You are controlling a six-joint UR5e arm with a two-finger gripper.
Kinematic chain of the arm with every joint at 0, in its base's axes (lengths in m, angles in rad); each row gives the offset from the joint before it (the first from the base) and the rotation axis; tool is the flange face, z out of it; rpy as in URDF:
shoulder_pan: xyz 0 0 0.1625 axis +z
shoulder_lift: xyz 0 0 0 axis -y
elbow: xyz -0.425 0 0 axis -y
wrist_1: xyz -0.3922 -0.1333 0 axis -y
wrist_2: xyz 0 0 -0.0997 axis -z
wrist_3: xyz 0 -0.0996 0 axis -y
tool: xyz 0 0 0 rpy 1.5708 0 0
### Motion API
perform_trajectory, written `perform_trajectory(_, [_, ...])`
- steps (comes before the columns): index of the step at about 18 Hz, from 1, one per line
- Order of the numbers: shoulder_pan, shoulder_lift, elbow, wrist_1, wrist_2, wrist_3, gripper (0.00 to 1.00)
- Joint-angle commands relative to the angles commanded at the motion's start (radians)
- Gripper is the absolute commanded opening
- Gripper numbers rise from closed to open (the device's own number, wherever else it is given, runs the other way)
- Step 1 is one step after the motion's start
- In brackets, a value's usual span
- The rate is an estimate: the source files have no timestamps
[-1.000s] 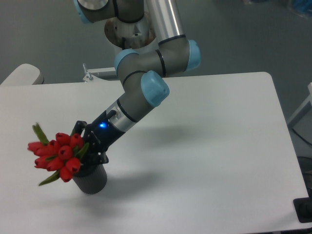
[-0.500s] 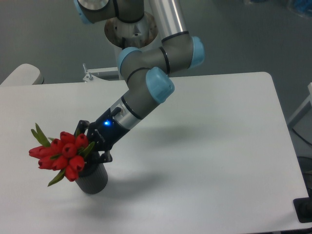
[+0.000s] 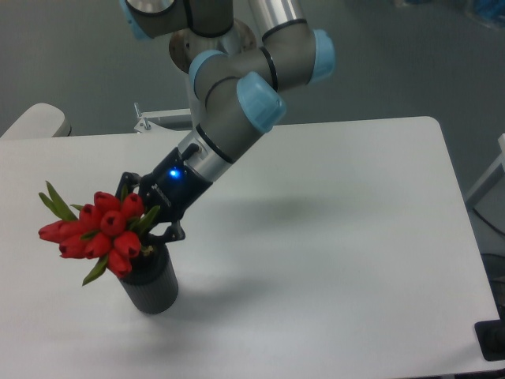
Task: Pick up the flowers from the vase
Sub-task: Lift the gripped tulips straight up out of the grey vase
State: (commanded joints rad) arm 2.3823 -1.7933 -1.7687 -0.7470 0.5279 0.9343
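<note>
A bunch of red tulip buds, the flowers (image 3: 99, 231), with narrow green leaves, leans to the left over the mouth of the vase (image 3: 151, 287), a short dark grey cylinder near the table's front left. My gripper (image 3: 151, 223) reaches down from the upper right and is shut on the flowers' stems just above the vase's rim. The stems are hidden behind the buds and fingers, so whether they still reach into the vase cannot be told.
The white table (image 3: 339, 260) stretches to the right and back of the vase. The arm's base (image 3: 209, 47) stands behind the table's far edge. A pale rounded object (image 3: 35, 122) sits at the far left edge.
The gripper has risen a little with the flowers; the bunch sits higher and further left than a second ago. The arm's elbow has lifted. The vase has shifted slightly.
</note>
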Motion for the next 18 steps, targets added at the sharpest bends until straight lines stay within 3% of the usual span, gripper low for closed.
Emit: perform_trajectory(18, [0.029, 0.022, 0.126, -0.002, -0.005, -0.114, 0.23])
